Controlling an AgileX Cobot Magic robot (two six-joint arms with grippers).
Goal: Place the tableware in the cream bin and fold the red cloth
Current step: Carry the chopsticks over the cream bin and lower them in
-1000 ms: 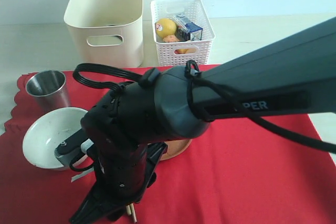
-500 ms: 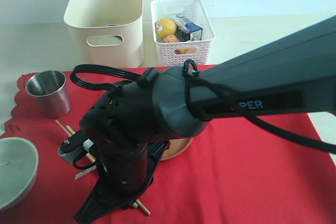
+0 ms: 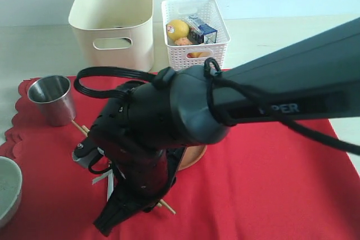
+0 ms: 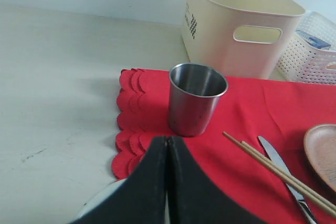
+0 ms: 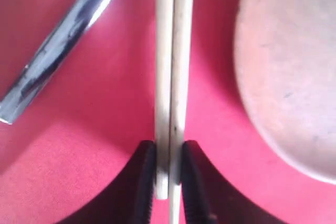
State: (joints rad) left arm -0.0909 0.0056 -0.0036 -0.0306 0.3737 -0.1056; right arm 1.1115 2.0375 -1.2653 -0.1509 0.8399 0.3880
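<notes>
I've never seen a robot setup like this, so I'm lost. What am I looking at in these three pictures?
This is a two-armed robot. The wide picture is from an outside camera; the big black shape is its right arm. The other two are wrist cameras. On the red cloth sit a steel cup, a metal knife and a brown plate; behind stand a cream bin and a white basket. The right hand pinches the wooden chopsticks. The left hand is shut over a pale bowl.

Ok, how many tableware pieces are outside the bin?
5: cup on the cloth's left corner, bowl at its left edge, plate, knife and chopstick pair under the right arm. The arm may hide more.
</notes>
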